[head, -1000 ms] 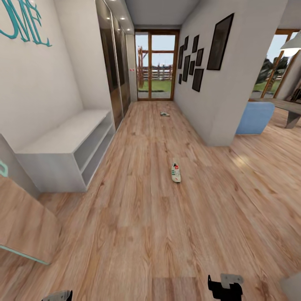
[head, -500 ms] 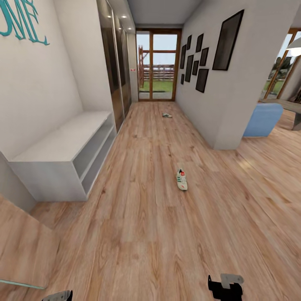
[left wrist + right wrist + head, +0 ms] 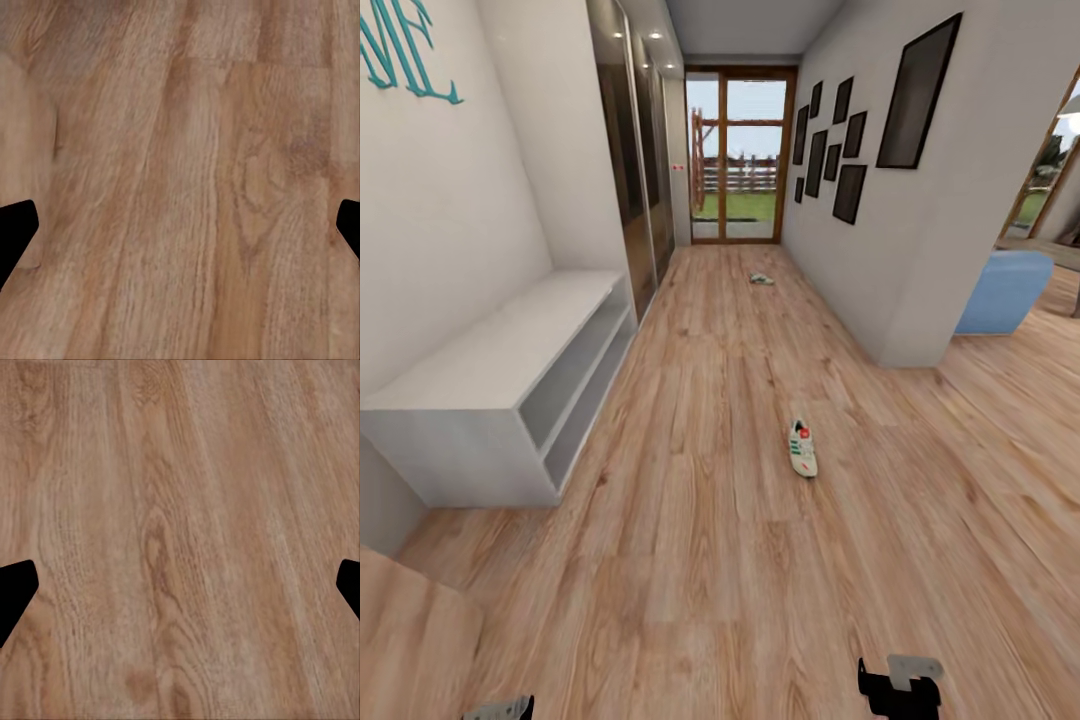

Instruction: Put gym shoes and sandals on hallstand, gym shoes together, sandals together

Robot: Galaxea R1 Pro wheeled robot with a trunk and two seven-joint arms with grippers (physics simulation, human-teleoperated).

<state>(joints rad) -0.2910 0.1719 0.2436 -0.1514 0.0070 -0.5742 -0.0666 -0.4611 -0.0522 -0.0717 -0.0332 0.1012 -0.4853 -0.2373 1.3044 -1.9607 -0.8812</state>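
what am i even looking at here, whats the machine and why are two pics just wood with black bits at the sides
It is a simulated wheeled robot with two arms. The big picture comes from its head camera, looking down a corridor. On the wood floor lies one white gym shoe, with another shoe, too small to identify, farther off near the glass door. The pale grey shoe rack stands along the left wall.

The other two pictures come from cameras at each wrist, aimed down at bare floor. The black bits are the fingertips of the left gripper and right gripper, spread open and holding nothing.
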